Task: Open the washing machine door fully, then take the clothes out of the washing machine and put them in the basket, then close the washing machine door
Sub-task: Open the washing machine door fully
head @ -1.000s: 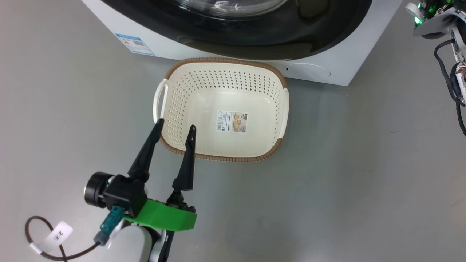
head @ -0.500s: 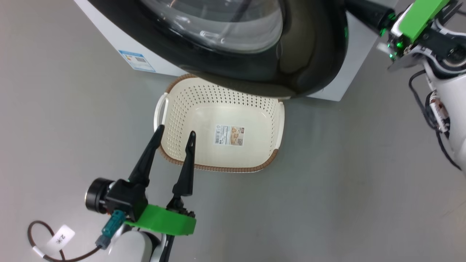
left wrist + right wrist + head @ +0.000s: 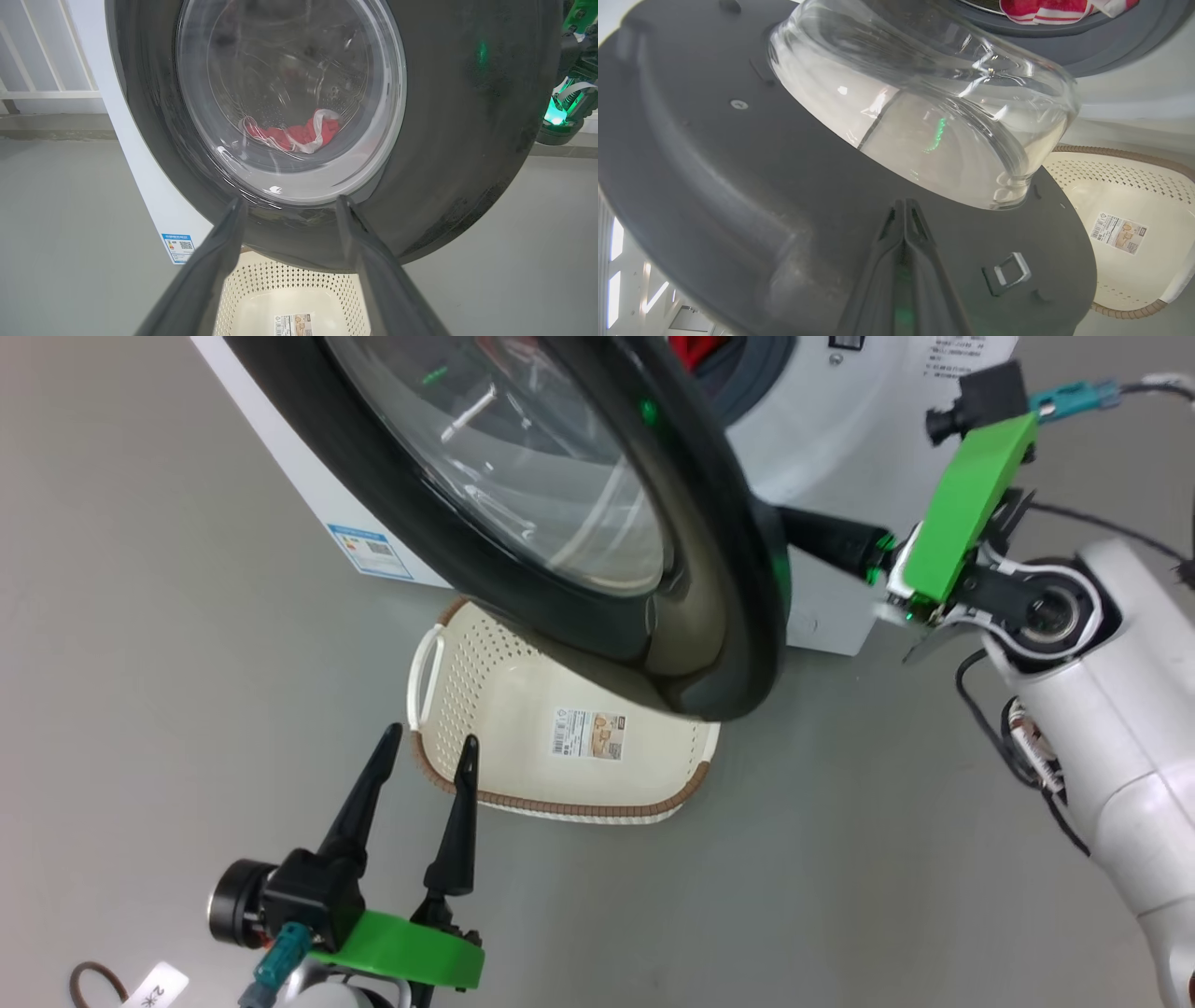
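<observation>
1. Grey smooth floor (image 3: 887,821) all around; white railing (image 3: 28,70) at 10 o'clock in left wrist view.
2. At 12 o'clock in head view, white front-loading washing machine (image 3: 840,457), blue label sticker (image 3: 371,551) low on its front panel.
3. Part-open washing machine door (image 3: 523,495), swung out toward camera, black rim overhanging far end of basket (image 3: 560,803); glass bowl bulging from inner face in right wrist view.
4. Red clothes (image 3: 695,350) with white stripes lying in drum; visible through door glass in left wrist view (image 3: 299,135), at 1 o'clock in right wrist view (image 3: 1041,9).
5. Cream perforated basket on floor at 6 o'clock of door, just before machine, paper label (image 3: 590,735) on bottom.
6. At 7 o'clock in head view, left gripper (image 3: 430,735), fingers spread wide, gripping nothing, tips over basket's near-left corner, pointed at door glass.
7. At 3 o'clock of door, right gripper (image 3: 803,530), fingers pressed together (image 3: 903,201), nothing between them, tips behind rim at inner black face just below glass bowl; contact unclear. Square latch (image 3: 1011,275) at 4 o'clock of tips.
</observation>
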Available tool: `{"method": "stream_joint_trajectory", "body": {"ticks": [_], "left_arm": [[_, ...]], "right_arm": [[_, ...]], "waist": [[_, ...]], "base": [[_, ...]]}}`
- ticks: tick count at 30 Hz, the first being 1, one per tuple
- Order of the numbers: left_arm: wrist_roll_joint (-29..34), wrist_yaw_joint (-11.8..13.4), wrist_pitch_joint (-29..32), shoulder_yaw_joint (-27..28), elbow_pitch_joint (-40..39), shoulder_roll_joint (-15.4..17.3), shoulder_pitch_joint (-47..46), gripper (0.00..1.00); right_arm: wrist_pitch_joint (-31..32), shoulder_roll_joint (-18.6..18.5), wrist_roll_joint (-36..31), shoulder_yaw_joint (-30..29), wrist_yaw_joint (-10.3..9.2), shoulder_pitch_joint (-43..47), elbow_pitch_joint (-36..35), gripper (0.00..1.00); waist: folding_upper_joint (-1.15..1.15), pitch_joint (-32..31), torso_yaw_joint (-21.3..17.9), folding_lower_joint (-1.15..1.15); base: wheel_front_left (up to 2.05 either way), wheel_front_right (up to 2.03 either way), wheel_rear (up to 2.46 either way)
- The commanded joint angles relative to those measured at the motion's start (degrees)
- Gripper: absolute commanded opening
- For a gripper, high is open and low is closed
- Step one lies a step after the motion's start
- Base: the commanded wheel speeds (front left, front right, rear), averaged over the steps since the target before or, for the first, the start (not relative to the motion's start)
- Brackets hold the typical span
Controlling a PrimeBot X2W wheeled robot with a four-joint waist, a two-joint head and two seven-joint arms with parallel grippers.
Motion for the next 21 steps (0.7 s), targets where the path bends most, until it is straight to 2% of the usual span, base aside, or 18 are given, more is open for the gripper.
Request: {"method": "stream_joint_trajectory", "body": {"ticks": [1,21], "left_arm": [[0.4,-0.2,-0.5,2.3,-1.0,0.9,0.3,1.0],[0.1,0.3,-0.5,3.5,0.1,0.9,2.9,1.0]], "right_arm": [[0.4,1.3,-0.4,0.6,0.1,1.6,-2.5,0.0],[2.1,5.6,-0.9,3.8,0.1,10.6,-10.9,0.0]], "waist": [[0.0,-1.1,0.6,0.0],[0.0,-4.2,4.5,0.0]], "base": [[0.0,0.0,0.0],[0.0,0.0,0.0]]}}
